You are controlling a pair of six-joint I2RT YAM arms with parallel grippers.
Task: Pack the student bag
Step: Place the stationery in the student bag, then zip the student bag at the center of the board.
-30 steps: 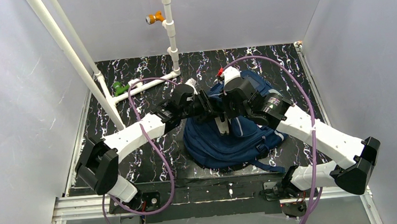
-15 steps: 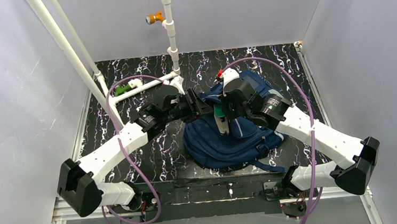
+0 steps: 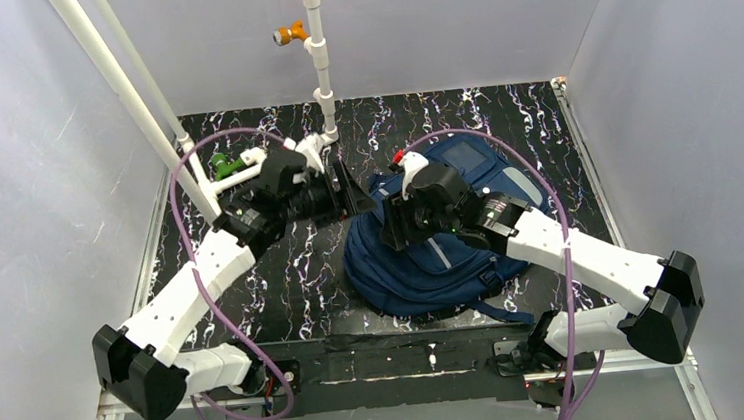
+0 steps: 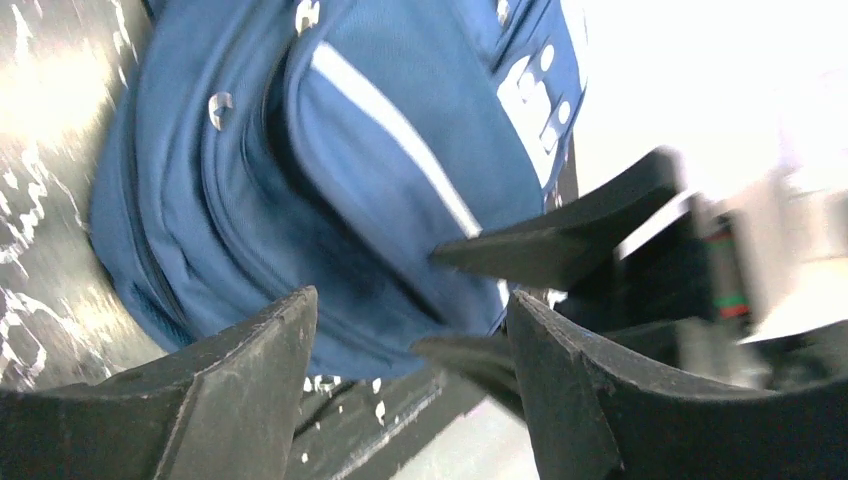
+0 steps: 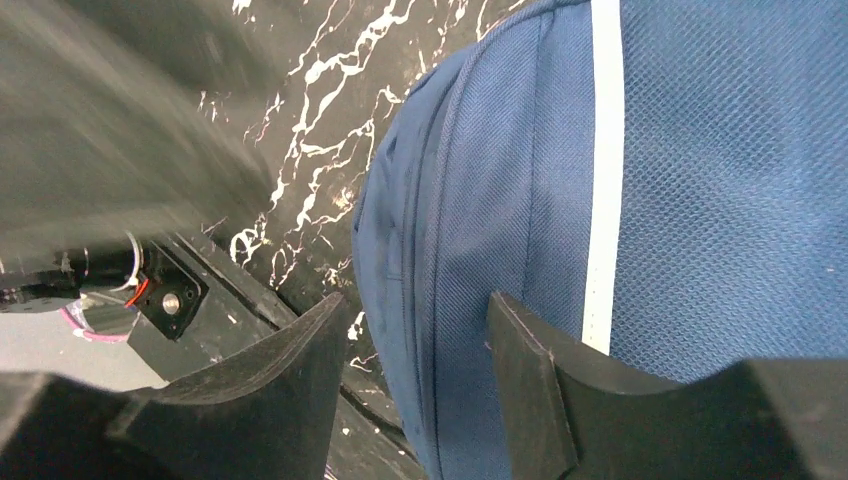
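Observation:
The student bag [image 3: 457, 263], navy blue with a grey stripe, lies flat on the black marbled table. My left gripper [image 3: 354, 192] hangs open just off the bag's far left edge, with nothing between its fingers [image 4: 250, 390]. In the left wrist view the student bag [image 4: 380, 170] fills the space beyond the jaws, and the right arm's dark fingers [image 4: 560, 240] cross in front. My right gripper [image 3: 391, 233] is open over the bag's left part. Its jaws straddle the seam of the student bag [image 5: 520, 200] without closing on it.
White pipes [image 3: 244, 170] run across the table's back left, with a green fitting [image 3: 222, 165] beside them and an orange one [image 3: 286, 34] higher up. Purple cables loop over both arms. Grey walls close in three sides.
The left arm drew back to the left, away from the bag, and opened wider. The right gripper opened and shifted left. The white and green thing at the bag no longer shows.

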